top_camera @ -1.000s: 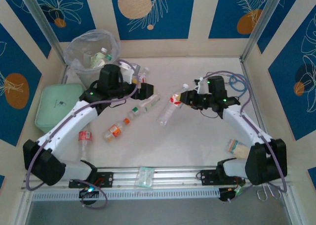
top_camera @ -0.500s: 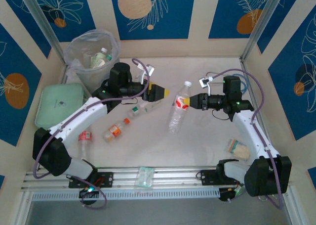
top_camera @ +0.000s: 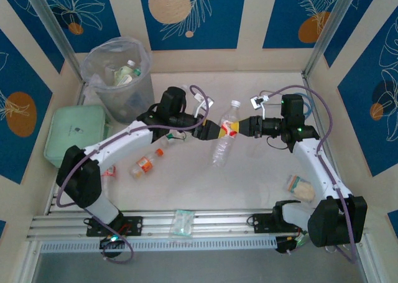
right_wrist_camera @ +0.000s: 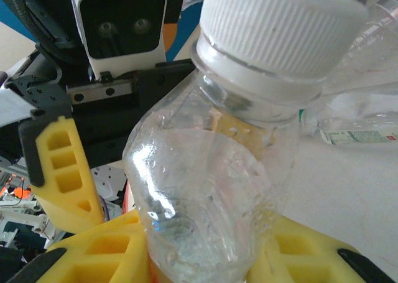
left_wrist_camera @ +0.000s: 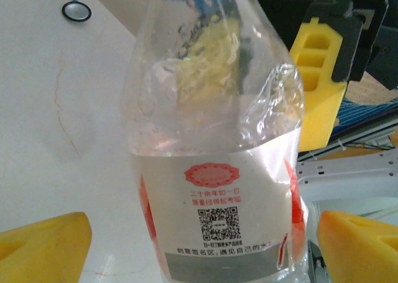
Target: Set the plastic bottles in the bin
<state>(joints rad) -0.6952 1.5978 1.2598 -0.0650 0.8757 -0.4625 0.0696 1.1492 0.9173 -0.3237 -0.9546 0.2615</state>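
seen from above, a clear bottle (top_camera: 221, 147) with a red label and white cap is just toward 3 o'clock of the middle of the tabletop (top_camera: 261, 171), its cap pointing to 12 o'clock. the right end effector (top_camera: 232, 128) reaches in from 3 o'clock and is clamped on the bottle near the label, with yellow pads (right_wrist_camera: 298, 245) pressed to its sides. the left end effector (top_camera: 216, 131) faces it from 9 o'clock, spread wide. its pads (left_wrist_camera: 40, 245) flank the bottle with a gap on each side and grip nothing. the bin (top_camera: 109, 99) stands in the 10 o'clock corner, well apart, with bottles already inside. loose bottles lie toward 8 o'clock of the held one, among them an orange-labelled bottle (top_camera: 144, 165). a mint-green box (top_camera: 68, 137) sits at 9 o'clock, just beside the bin.
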